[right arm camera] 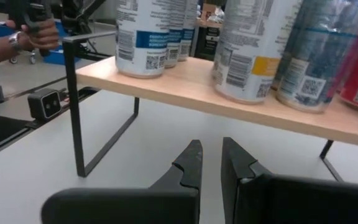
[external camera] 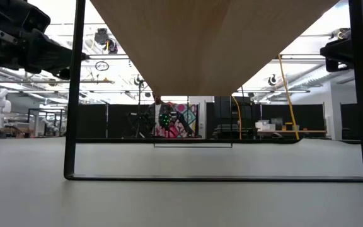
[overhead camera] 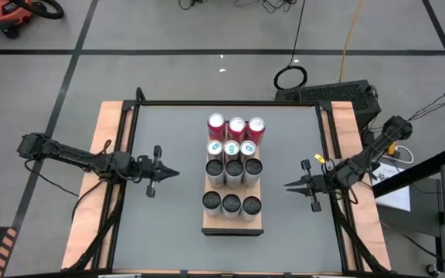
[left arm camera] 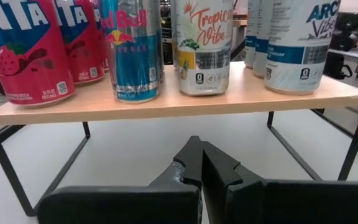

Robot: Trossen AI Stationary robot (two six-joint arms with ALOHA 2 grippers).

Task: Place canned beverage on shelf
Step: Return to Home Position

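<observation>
Evidently the placing is done, as I judge it: twelve upright drink cans (overhead camera: 233,167), red, white and dark-topped in four rows of three, stand on the long light-brown wood-grain shelf with a dark rim (overhead camera: 232,226), and only parking the arms looks left. The shelf sits on the grey tabletop (overhead camera: 168,224) between the left claw (overhead camera: 174,173) and the right claw (overhead camera: 287,185), straight ahead of each one's tips, its long axis running crosswise to the line from claw to claw. The left claw is pressed together and empty, while the right claw is empty too, its fingers parted by a slim gap.
</observation>
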